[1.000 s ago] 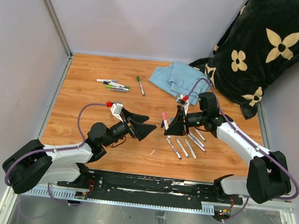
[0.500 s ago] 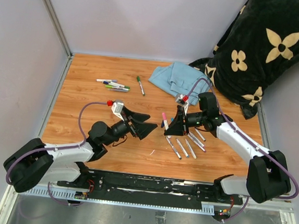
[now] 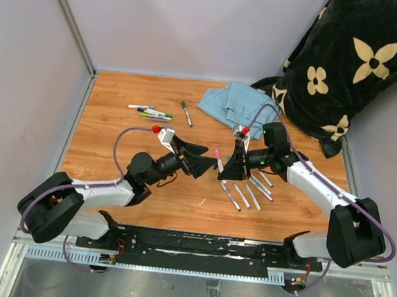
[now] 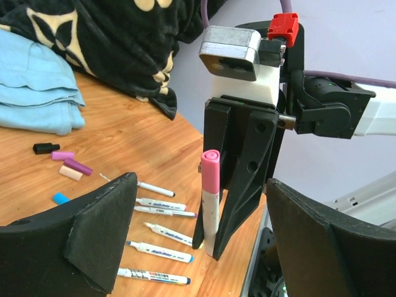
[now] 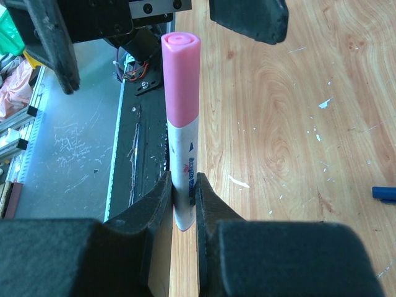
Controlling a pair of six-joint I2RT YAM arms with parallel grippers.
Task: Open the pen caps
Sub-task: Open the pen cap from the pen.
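My right gripper [image 3: 228, 170] is shut on the white barrel of a marker [image 5: 185, 179] and holds it upright with its pink cap [image 5: 180, 80] on top; the cap also shows in the top view [image 3: 218, 154]. My left gripper [image 3: 201, 162] is open and empty, with its jaws just short of the pink cap [image 4: 210, 173] and not touching it. Several uncapped markers [image 4: 162, 251] lie on the table under the right gripper [image 4: 238, 185]. Loose caps lie beyond them: black [image 4: 45, 148], pink [image 4: 62, 155], purple [image 4: 78, 166] and blue [image 4: 60, 198].
Several capped markers [image 3: 151, 112] and a green-capped one [image 3: 186, 113] lie at the back left of the wooden table [image 3: 115, 148]. A folded blue cloth [image 3: 234, 103] and a black flowered blanket [image 3: 345, 64] lie at the back right.
My left gripper has moved right and up toward the pink-capped marker, so its open jaws are now just short of the cap. The right gripper has held still with the marker.
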